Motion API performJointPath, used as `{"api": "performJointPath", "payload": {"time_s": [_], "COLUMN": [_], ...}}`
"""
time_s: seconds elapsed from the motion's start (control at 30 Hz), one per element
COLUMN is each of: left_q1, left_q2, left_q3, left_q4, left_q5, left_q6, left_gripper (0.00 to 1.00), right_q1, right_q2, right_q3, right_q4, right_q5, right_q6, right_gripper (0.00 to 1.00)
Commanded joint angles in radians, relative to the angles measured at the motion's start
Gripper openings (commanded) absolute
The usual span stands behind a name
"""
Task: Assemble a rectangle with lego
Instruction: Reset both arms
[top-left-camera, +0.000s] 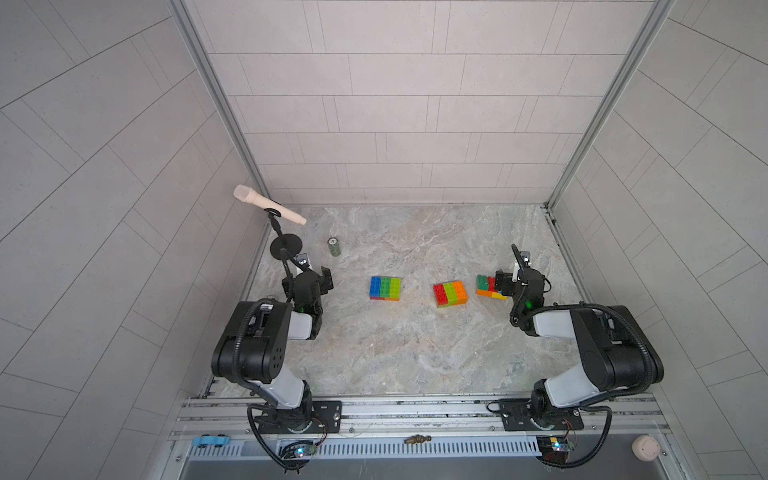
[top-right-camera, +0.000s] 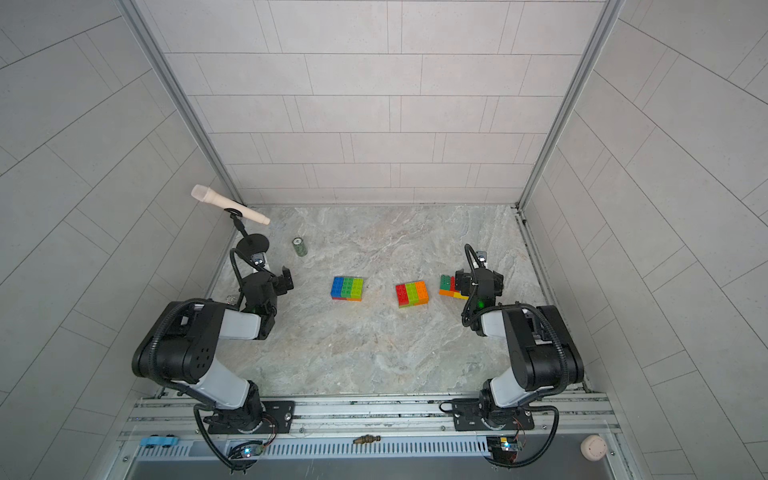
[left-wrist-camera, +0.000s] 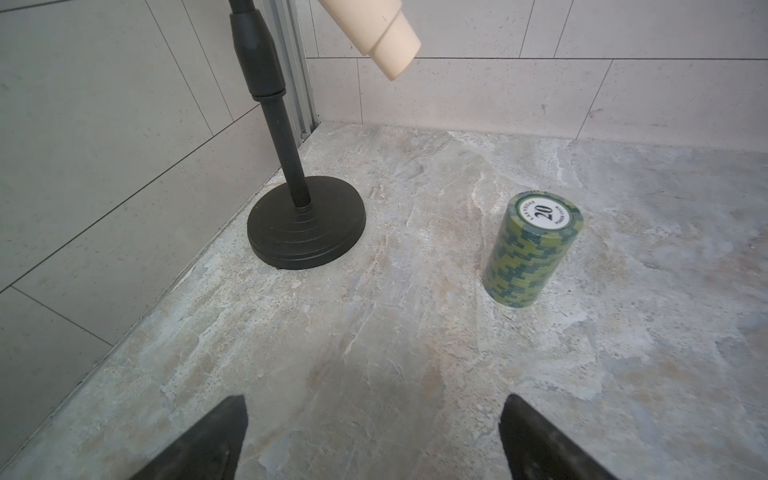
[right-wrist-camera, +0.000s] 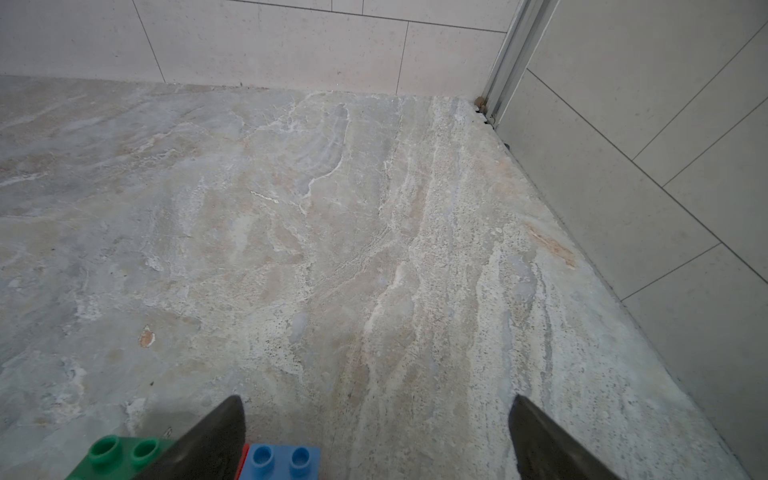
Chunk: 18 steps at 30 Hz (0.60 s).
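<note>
Seen from above, a marbled stone desk (top-left-camera: 407, 353) sits inside pale tiled walls, with two black and grey robot arms reaching in from the 6 o'clock edge.

The lego stands in three separate clumps in a row across the middle of the desk:
- **Centre:** the first block (top-left-camera: 385, 288) shows blue, dark green and lime bricks on top, with red and orange beneath.
- **Toward 3 o'clock:** the second block (top-left-camera: 450, 294) stands apart from the first, with red, lime and orange bricks on top.
- **Farther toward 3 o'clock:** the third block (top-left-camera: 484, 286) shows dark green and red over orange and yellow. It is partly hidden under the right arm.

The right fingers (right-wrist-camera: 199, 440) are spread wide and released, clamping nothing. In the right wrist view a blue brick (right-wrist-camera: 282, 459) lies between them, close to one finger, and a dark green brick (right-wrist-camera: 120, 455) lies outside that same finger.

The left fingers (left-wrist-camera: 208, 440) hover at 9 o'clock, well apart from the lego. They too are spread wide, with only bare desk between them.

Toward 10 o'clock an upright stack of green poker chips (left-wrist-camera: 534, 249) stands. Beside it, in the corner, a black stand (left-wrist-camera: 305, 226) holds a cream microphone (top-left-camera: 266, 205) at a tilt.
</note>
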Motion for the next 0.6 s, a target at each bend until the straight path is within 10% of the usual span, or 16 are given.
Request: {"api": "performJointPath", "payload": {"time_s": [0.0,0.57], "left_q1": [0.002,0.001], "left_q2": [-0.016,-0.015], "left_q3": [-0.01,-0.01], "left_q4": [0.03,0.029], "left_q5": [0.004,0.004], "left_q6": [-0.005,-0.006], "left_gripper": [1.0,1.0], "right_q1": [0.003,0.002], "right_q2": [-0.033,-0.063], "right_q3": [-0.01,-0.217], "right_q4": [0.002,0.359], "right_q5": [0.033,-0.02], "right_q6": [0.01,-0.011], "right_gripper": [1.0,1.0]}}
